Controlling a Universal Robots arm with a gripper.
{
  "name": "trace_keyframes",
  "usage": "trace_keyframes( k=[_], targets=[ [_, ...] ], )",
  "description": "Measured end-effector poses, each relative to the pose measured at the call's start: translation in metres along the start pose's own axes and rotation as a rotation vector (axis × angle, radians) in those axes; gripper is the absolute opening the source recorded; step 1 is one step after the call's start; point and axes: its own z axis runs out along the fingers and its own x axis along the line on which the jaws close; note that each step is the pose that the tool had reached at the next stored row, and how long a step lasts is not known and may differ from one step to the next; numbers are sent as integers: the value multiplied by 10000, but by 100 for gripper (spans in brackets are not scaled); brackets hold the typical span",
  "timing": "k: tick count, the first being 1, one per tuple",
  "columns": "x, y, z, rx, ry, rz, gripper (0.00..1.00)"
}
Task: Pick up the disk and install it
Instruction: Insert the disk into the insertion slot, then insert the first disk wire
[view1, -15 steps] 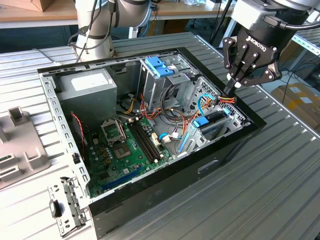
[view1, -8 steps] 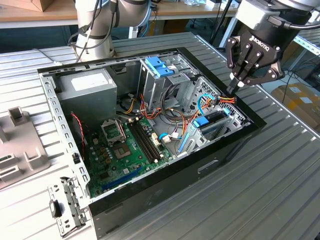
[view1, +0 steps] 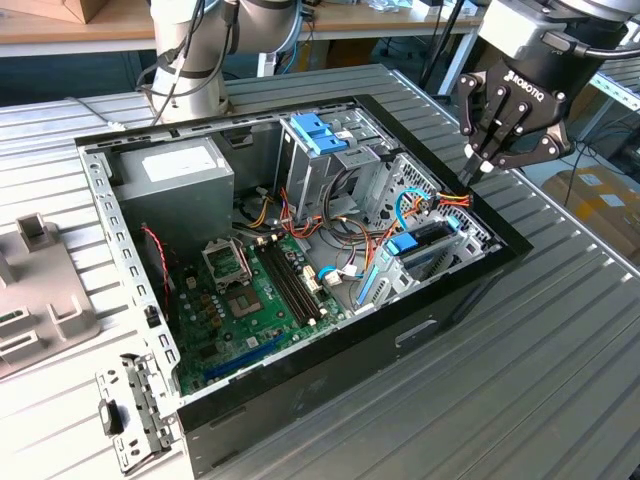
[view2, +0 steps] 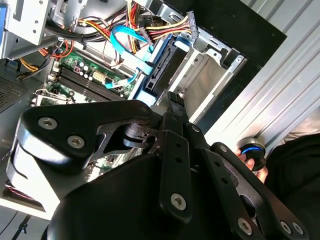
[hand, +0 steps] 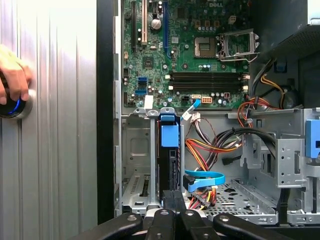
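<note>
Ribbed metal table (view1: 560, 330) | open computer case (view1: 420, 325) holds disk (view1: 425, 243) upright in drive bay | gripper (view1: 487, 160) closed, empty, hovers above.

We see a green motherboard (view1: 250, 300), a black pincer (view1: 487, 160), light-blue rails on the dark disk (view1: 425, 245), and a ribbed grey counter (view1: 560, 330).
</note>
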Motion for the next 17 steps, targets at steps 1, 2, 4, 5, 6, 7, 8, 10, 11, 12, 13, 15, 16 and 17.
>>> trace_keyframes(
  k=[1, 2, 4, 5, 6, 7, 8, 10, 11, 12, 13, 15, 16, 17],
  targets=[
    [0, -1, 0, 0, 1, -1, 11],
    [0, -1, 0, 0, 0, -1, 11],
    [0, -2, 0, 0, 0, -1, 11],
    [0, -2, 0, 0, 1, 0, 11],
    [0, -2, 0, 0, 0, 0, 11],
    [0, -3, 0, 0, 0, -1, 11],
    [0, -3, 0, 0, 0, -1, 11],
    [0, -4, 1, 0, 1, -1, 11],
    [0, -8, 7, 0, 0, -2, 11],
    [0, -19, 17, 0, -2, -2, 11],
    [0, -38, 30, 0, 0, 0, 11],
    [-1, -68, 47, 0, -1, -1, 11],
    [-1, -92, 59, -1, 0, -1, 11],
    [-1, -119, 70, -1, 1, -1, 11]
  ],
)
